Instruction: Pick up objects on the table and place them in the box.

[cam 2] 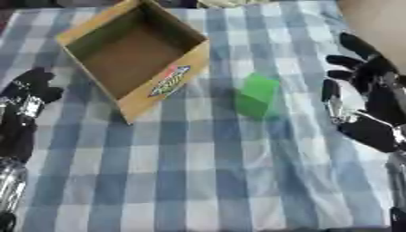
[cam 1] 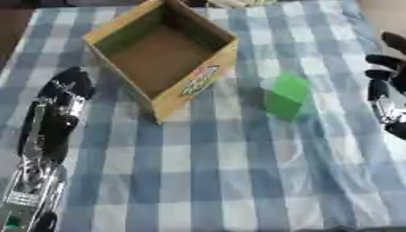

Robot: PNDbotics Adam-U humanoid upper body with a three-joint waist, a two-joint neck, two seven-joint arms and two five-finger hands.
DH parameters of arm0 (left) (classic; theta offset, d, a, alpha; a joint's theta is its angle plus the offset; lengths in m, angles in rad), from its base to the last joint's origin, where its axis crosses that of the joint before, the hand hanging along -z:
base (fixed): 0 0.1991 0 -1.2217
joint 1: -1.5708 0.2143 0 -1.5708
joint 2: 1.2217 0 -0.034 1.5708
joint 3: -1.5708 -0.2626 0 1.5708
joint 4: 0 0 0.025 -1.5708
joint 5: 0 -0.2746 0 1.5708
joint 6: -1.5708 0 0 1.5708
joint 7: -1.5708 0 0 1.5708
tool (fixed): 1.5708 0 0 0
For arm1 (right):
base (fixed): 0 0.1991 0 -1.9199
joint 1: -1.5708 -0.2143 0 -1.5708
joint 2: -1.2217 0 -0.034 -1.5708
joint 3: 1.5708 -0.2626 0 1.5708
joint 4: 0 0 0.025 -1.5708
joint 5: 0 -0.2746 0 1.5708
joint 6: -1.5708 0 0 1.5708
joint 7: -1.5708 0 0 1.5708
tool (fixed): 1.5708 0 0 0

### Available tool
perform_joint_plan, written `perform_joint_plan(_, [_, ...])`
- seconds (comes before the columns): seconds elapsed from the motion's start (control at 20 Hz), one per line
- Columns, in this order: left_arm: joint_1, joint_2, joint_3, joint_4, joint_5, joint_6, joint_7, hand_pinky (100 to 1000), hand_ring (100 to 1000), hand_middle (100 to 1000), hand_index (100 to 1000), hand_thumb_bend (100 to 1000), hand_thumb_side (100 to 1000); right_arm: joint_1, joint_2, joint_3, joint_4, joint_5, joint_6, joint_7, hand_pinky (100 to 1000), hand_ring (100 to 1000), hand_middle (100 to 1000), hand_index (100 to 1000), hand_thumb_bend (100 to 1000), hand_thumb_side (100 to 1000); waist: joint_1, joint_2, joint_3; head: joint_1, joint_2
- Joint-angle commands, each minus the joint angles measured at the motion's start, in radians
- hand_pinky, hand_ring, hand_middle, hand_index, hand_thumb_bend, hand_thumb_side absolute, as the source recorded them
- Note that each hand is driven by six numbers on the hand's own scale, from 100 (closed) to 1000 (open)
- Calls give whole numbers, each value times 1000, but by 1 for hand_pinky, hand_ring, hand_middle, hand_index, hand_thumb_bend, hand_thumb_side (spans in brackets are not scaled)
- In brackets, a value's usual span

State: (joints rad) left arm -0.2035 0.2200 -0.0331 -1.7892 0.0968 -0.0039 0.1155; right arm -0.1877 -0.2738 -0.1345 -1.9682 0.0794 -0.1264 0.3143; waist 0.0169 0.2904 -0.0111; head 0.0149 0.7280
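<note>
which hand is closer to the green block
Right. The right hand sits open just right of the green block; the left hand is far left, beyond the box.

A home-like dining spot seems to be showing here. A blue-and-white checked tablecloth [cam 1: 238, 172] is covering the table, wrinkling toward the near right.

Paired head-camera eyes steeply down over table [cam 1: 238, 190] (near-identical overlap)

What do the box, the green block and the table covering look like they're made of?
Box: probably cardboard, matte brown inside, thin straight walls, printed label on one side. Green block: plain flat faces, maybe plastic or foam; can't tell which. Table covering: fabric, blue-and-white check, showing wrinkles.
</note>
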Motion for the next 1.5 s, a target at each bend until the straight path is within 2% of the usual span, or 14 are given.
perform_joint_plan(0.05, [-7, 6, 3, -16, 3, -1, -3, 801, 690, 751, 834, 506, 560, -13, -34, 1, -30, 1, -9, 22, 832, 894, 998, 971, 100, 432, -1, -14, 2, -1, -2])
perform_joint_plan(0.25, [-7, 6, 3, -16, 3, -1, -3, 801, 690, 751, 834, 506, 560, -14, -38, -1, -30, 0, -11, 33, 832, 894, 998, 971, 100, 432, -1, -14, 2, -1, -1])
perform_joint_plan(0.3, [-7, 7, 3, -15, 2, -1, -3, 802, 691, 751, 834, 506, 561, -16, -41, 3, -31, 2, -13, 36, 835, 897, 1000, 978, 100, 537, -3, -14, 2, -1, -1])
perform_joint_plan(0.45, [-5, 8, 2, -15, 2, -1, -4, 802, 691, 751, 834, 505, 561, -26, -87, 13, -32, 30, -22, 63, 837, 898, 1000, 980, 100, 551, -6, -16, 4, -2, 1])
perform_joint_plan(0.5, [-5, 8, 1, -15, 2, -1, -5, 802, 692, 751, 834, 504, 561, -29, -108, 15, -32, 41, -25, 69, 839, 898, 997, 981, 100, 572, -5, -16, 5, -2, 1])
perform_joint_plan(0.65, [-5, 8, 0, -15, 2, -1, -7, 802, 692, 751, 834, 505, 561, -42, -169, 29, -32, 63, -34, 86, 840, 897, 996, 982, 100, 540, -7, -17, 8, -3, 3])
perform_joint_plan(1.0, [-2, 16, -3, -13, 0, 0, -13, 803, 693, 752, 835, 505, 561, -92, -340, 111, 20, 104, -68, 152, 854, 908, 993, 989, 102, 471, -18, -24, 16, -1, 2])
perform_joint_plan(1.25, [0, 21, -7, -12, 0, 2, -20, 804, 694, 753, 836, 505, 564, -137, -464, 166, 63, 138, -102, 202, 873, 921, 1000, 996, 202, 441, -23, -28, 19, 0, 2])
perform_joint_plan(1.5, [-1, 23, -10, -11, 0, 2, -29, 805, 696, 754, 838, 506, 565, -186, -587, 222, 97, 142, -124, 270, 894, 942, 1000, 1000, 295, 487, -24, -30, 26, -4, 1])
